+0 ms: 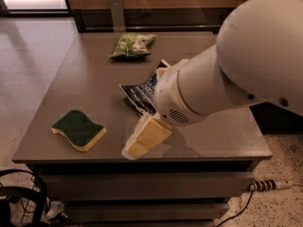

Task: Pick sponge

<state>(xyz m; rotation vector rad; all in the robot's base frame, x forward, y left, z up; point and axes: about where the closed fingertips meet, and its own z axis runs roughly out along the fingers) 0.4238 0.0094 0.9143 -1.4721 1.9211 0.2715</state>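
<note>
Sponge [78, 129] lies near the table's [85, 79] front-left corner, long axis along the front edge, apart to the view's left of the gripper [144, 140], which is open.

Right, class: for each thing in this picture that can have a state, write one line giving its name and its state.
sponge: lying flat, green side up, near the front left corner of the table, not gripped.
blue chip bag: lying crumpled in the middle, partly hidden by the arm.
green snack bag: lying flat at the far side.
gripper: near the front edge, right of the sponge, apart from it.
</note>
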